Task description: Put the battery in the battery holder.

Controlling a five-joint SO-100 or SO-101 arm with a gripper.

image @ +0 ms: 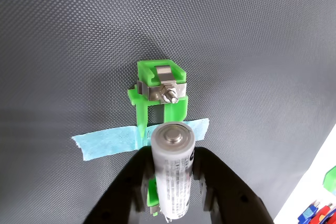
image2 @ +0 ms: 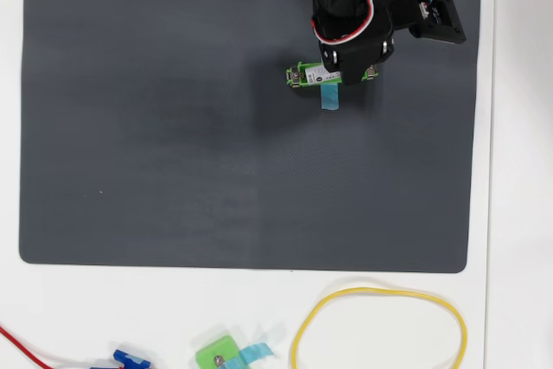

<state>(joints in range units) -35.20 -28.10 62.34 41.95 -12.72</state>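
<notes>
In the wrist view my gripper [image: 172, 174] is shut on the battery [image: 173, 166], a silver-white cylinder with dark print held between the two black fingers [image: 223, 182]. Its button end tilts up toward the camera. Right under it lies the battery holder [image: 160, 95], a bright green frame taped to the dark mat by a light blue strip [image: 107, 142]. The holder's far metal contact shows; its near end peeks out below the battery. I cannot tell whether the battery touches the holder. In the overhead view the arm [image2: 350, 15] covers part of the holder [image2: 301, 75].
The dark mat [image2: 173, 127] lies on a white table. Below the mat in the overhead view lie a yellow cable loop [image2: 380, 291], a small squarish green piece with blue tape [image2: 216, 356], a blue connector [image2: 130, 358] and a red wire [image2: 17, 340].
</notes>
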